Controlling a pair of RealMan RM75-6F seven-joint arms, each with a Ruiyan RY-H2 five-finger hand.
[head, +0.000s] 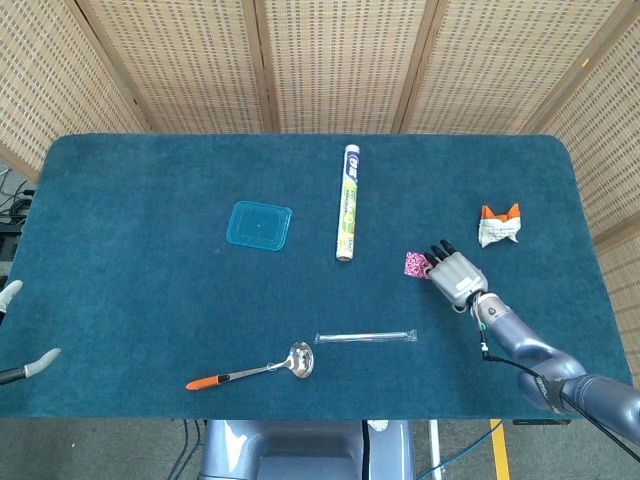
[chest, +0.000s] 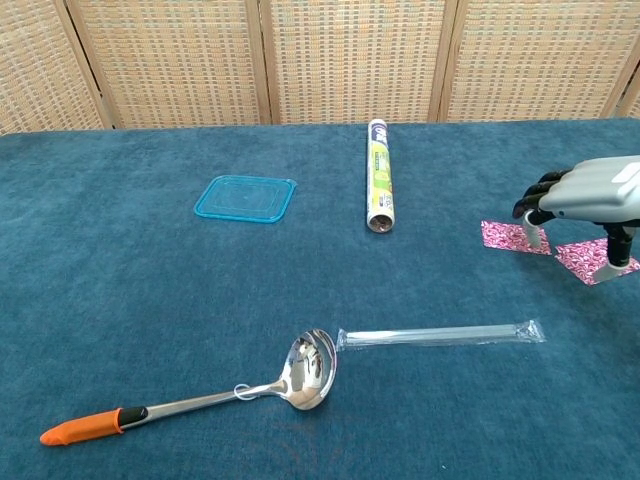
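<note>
My right hand (head: 456, 277) hovers low over two pink patterned squares, palm down with the fingers spread. One square (head: 414, 264) shows at its fingertips. The other is hidden under the hand in the head view. In the chest view the right hand (chest: 588, 193) has a fingertip (chest: 536, 238) down on the left square (chest: 507, 236) and its thumb on the other square (chest: 586, 258). It holds nothing. Of my left hand (head: 20, 330) only two spread fingertips show at the table's left edge, holding nothing.
An orange-and-white crumpled packet (head: 499, 226) lies behind the right hand. A wrap roll (head: 347, 200) and a blue lid (head: 259, 224) lie mid-table. A clear wrapped stick (head: 365, 337) and an orange-handled ladle (head: 255, 371) lie near the front edge.
</note>
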